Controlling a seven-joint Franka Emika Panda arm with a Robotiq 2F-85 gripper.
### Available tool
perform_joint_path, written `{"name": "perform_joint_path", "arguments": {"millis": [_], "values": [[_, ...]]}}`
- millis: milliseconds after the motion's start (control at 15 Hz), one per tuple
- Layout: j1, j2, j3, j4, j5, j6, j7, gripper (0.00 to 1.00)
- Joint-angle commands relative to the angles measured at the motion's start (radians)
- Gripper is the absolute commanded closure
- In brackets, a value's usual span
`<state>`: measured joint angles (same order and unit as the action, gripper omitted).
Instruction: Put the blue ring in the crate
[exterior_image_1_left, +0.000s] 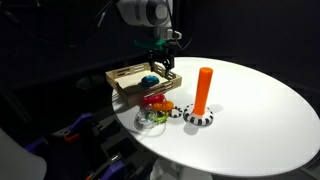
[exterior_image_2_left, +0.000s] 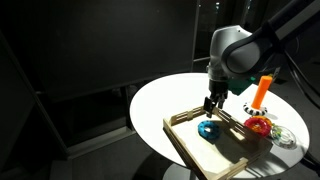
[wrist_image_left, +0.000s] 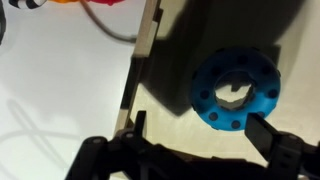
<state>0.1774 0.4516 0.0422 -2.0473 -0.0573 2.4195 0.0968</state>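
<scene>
Blue ring (wrist_image_left: 235, 92) lies inside the crate (wrist_image_left: 143, 60), probably flat, though shadow hides the contact. My gripper (wrist_image_left: 200, 122) hangs spread wide and empty above it. If I lift away crooked, a fingertip could snag the ring and flick it out.

A round white table (exterior_image_1_left: 250, 115) carries an orange peg (exterior_image_1_left: 203, 90), upright on its checkered base (exterior_image_1_left: 199, 118). Just beside the peg lie a red ring (exterior_image_1_left: 154, 100) and a clear glassy item (exterior_image_1_left: 150, 121). Beyond them the light-wood crate (exterior_image_1_left: 125, 73) sits at the table's edge.
</scene>
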Motion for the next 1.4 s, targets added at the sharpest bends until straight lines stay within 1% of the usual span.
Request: {"name": "perform_joint_path", "arguments": {"millis": [0,400,600,800,1000,1333], "values": [[-0.021,-0.096,0.001,-0.034,-0.005,-0.094,0.001,0.00],[-0.069,-0.222,0.001,-0.070,0.009,-0.282,-0.030,0.00],[-0.096,-0.303,-0.008,-0.113,0.012,-0.345,-0.026,0.00],[-0.123,-0.388,-0.019,-0.166,0.018,-0.364,-0.015,0.00],[-0.147,-0.470,-0.031,-0.221,0.031,-0.351,-0.014,0.00],[-0.172,-0.558,-0.049,-0.277,0.059,-0.348,-0.019,0.00]]}}
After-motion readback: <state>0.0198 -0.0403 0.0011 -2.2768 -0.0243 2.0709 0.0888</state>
